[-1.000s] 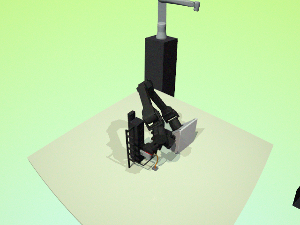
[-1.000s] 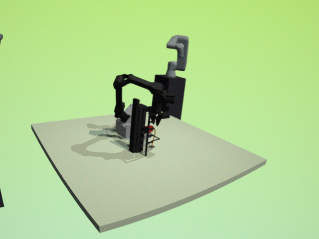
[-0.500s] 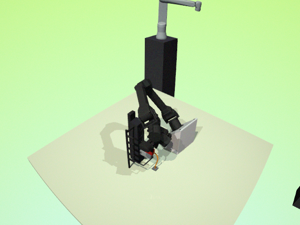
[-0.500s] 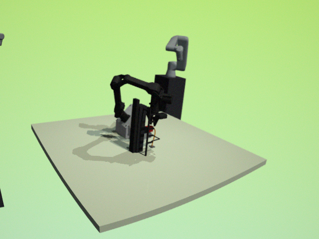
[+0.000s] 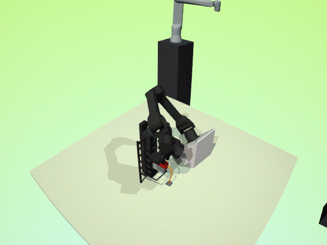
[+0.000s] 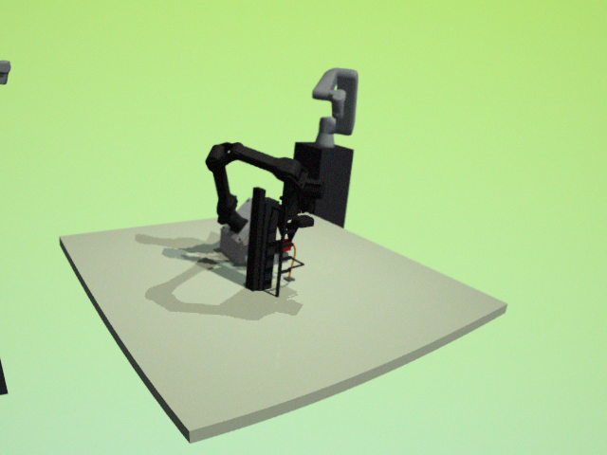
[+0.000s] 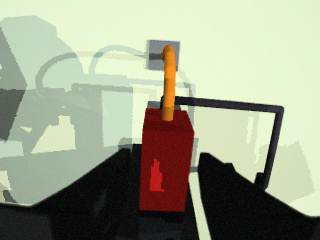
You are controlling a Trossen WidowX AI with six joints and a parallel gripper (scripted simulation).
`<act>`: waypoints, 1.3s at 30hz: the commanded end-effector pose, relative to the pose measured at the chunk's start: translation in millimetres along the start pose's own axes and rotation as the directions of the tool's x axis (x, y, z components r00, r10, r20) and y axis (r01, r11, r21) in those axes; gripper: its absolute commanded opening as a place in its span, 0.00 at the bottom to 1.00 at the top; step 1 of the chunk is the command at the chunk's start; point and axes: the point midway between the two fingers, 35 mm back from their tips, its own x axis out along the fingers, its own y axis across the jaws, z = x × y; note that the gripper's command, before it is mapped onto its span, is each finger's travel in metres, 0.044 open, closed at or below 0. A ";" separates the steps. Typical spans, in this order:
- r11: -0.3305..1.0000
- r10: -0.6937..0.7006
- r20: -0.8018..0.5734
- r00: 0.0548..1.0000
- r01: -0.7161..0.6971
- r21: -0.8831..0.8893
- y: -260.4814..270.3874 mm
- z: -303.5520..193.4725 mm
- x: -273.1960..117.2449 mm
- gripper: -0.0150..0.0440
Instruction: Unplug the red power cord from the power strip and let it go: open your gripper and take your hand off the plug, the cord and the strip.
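Note:
The red plug [image 5: 163,165] [image 6: 286,248] [image 7: 166,165] sits at the grey power strip [image 5: 159,168], low beside the black rack. The fingers and rack hide much of the strip, and I cannot tell whether the plug is seated. Its orange cord [image 5: 171,174] [image 6: 295,259] [image 7: 170,85] curves down to a small grey plate [image 5: 169,183] [image 6: 289,279] [image 7: 156,62] on the table. My gripper [image 7: 164,159] is partly open around the plug, one finger on each side. In the wrist view a gap shows between plug and right finger; the left finger is closer to it.
The tall black rack [image 5: 143,147] [image 6: 257,235] stands right beside the strip. A thin black bar frame [image 7: 230,104] juts out near the plug. A grey box with a raised panel [image 5: 204,150] [image 6: 232,246] stands close to the arm. A grey arm on a dark pedestal [image 5: 168,63] [image 6: 333,186] is behind.

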 end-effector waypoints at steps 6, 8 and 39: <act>1.000 -0.005 -0.005 1.000 0.005 -0.003 -0.6 -1.5 10.6 0.53; 1.000 -0.005 -0.005 1.000 0.005 -0.003 -0.6 -1.5 10.9 0.53; 1.000 -0.003 0.002 1.000 0.003 -0.001 -2.2 26.1 6.9 0.25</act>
